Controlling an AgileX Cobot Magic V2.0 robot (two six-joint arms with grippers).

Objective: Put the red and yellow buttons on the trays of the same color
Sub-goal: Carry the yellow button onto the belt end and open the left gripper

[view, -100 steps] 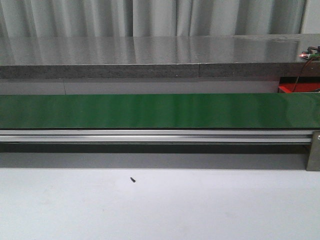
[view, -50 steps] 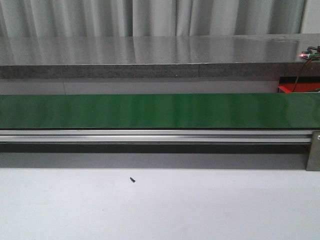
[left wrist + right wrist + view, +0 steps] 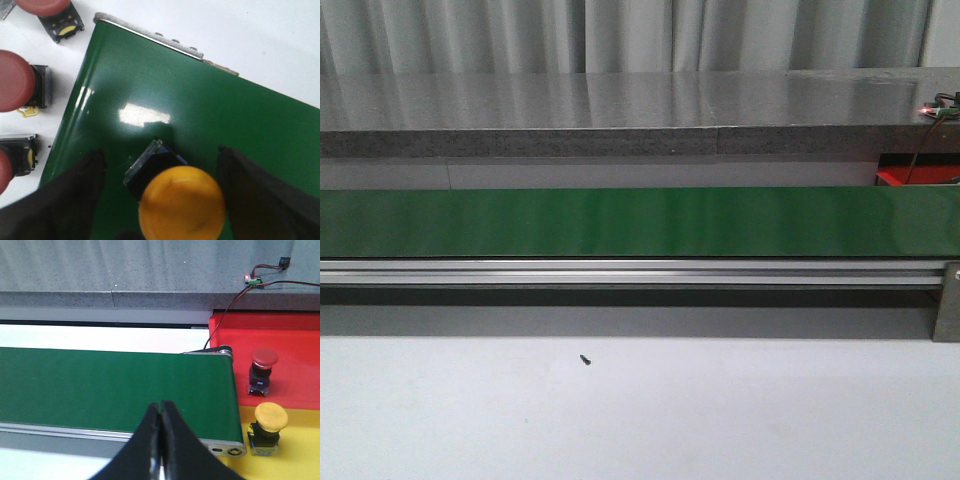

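the left gripper [image 3: 165, 200] hangs over the end of the green conveyor belt [image 3: 225, 120], its 2 black fingers [image 3: 70, 195] spread wide on either side of a yellow button [image 3: 181, 202] that stands on the belt on its black base; neither finger touches it. just off the belt's end, 3 red buttons lie on the white surface: 1 at the corner [image 3: 42, 6], 1 in the middle [image 3: 15, 80] and 1 mostly cut off by the edge [image 3: 5, 170].

in the front view the belt [image 3: 640, 220] runs across with an aluminium rail [image 3: 620, 272] below it, and a small dark screw [image 3: 586, 359] lies on the white table [image 3: 720, 420].

the right gripper [image 3: 161, 440] has its jaws pressed together with nothing between them, above the belt's other end. beyond it, a red button [image 3: 263, 367] stands on the red tray [image 3: 295, 345], and a yellow button [image 3: 270, 426] stands on the yellow tray [image 3: 300, 455].
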